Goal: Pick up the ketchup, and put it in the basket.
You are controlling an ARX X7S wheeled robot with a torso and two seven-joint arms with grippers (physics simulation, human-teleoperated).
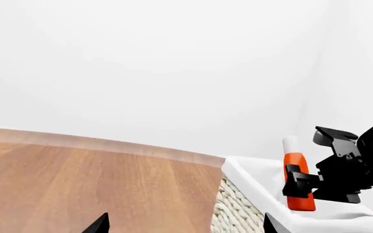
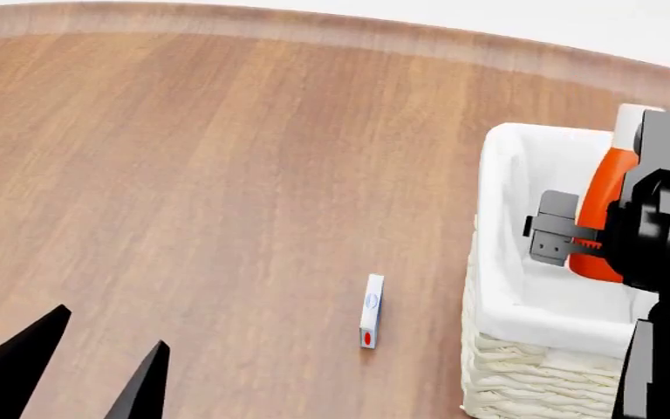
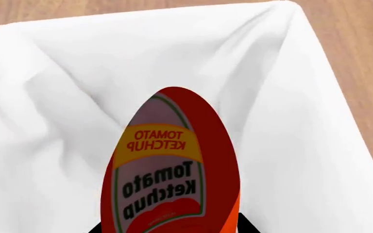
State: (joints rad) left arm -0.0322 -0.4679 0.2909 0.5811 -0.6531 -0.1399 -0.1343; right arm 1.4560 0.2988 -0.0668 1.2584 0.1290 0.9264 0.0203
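Wooden surface [image 2: 219,166] fills the view, the basket [image 2: 501,262] at its right edge. Right gripper [image 2: 579,240] clamps the ketchup [image 2: 603,205] upright over the white liner (cap pointing away). Left gripper [image 2: 97,367] sits near-left, spread wide. Small white box [image 2: 372,322] lies just left of the basket.

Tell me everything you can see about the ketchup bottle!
The ketchup is an orange-red bottle that looks like plastic, with a tall white cap and a yellow-and-white label reading "Tomato Ketchup". The right pincer is shut on its sides and holds it roughly upright, cap up, over the basket and its white cloth liner. Whether its bottom touches the liner cannot be seen.
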